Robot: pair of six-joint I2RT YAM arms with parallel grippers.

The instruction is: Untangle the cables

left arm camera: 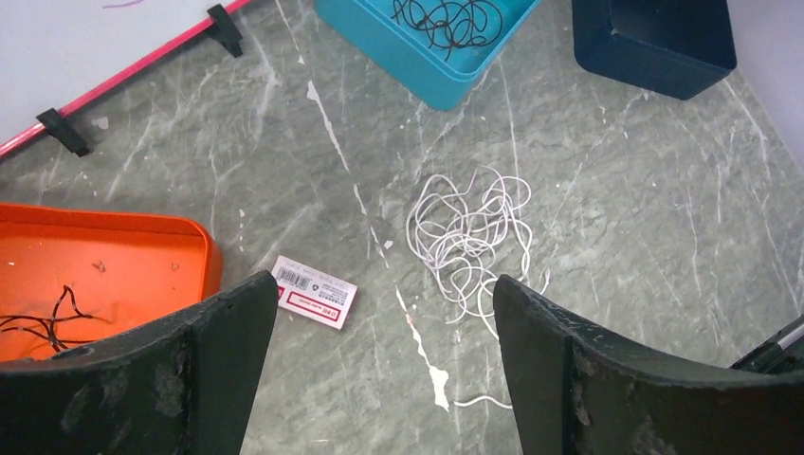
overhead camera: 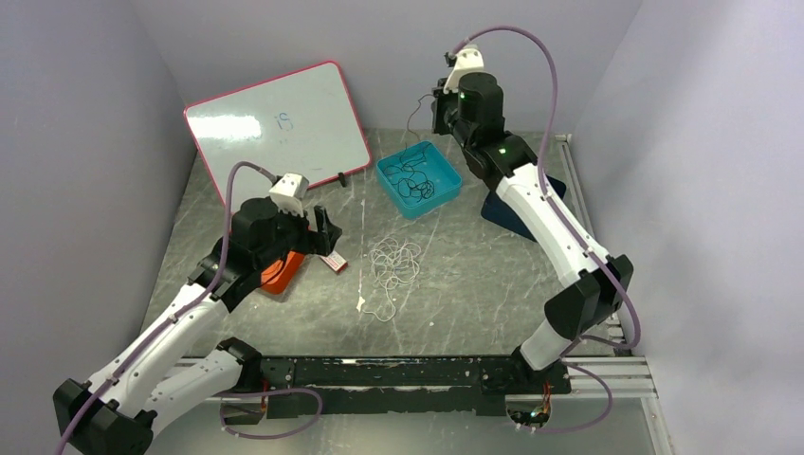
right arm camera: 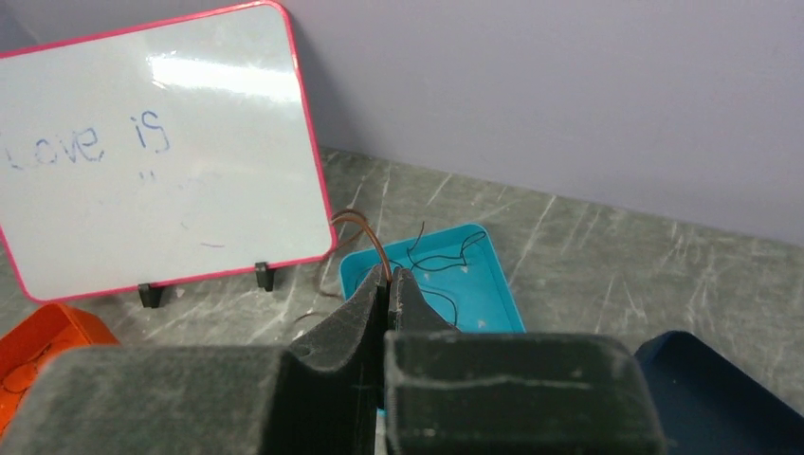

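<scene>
A loose tangle of white cable [overhead camera: 396, 263] lies on the table's middle; it also shows in the left wrist view [left arm camera: 469, 237]. Black cables [overhead camera: 414, 178] lie coiled in the teal tray [overhead camera: 441, 199], also seen in the left wrist view [left arm camera: 450, 19]. My right gripper [right arm camera: 387, 275] is shut on a thin reddish-brown cable [right arm camera: 365, 232] and holds it raised above the teal tray [right arm camera: 493, 294]; a strand [overhead camera: 414, 118] hangs from it. My left gripper [left arm camera: 379, 370] is open and empty above the table, left of the white tangle. A dark cable [left arm camera: 43, 322] lies in the orange tray [left arm camera: 114, 248].
A whiteboard [overhead camera: 275, 128] with a pink frame leans at the back left. A dark blue tray [left arm camera: 654, 43] stands right of the teal one. A small red and white label [left arm camera: 315, 292] lies beside the orange tray [overhead camera: 284, 272]. Walls close in on three sides.
</scene>
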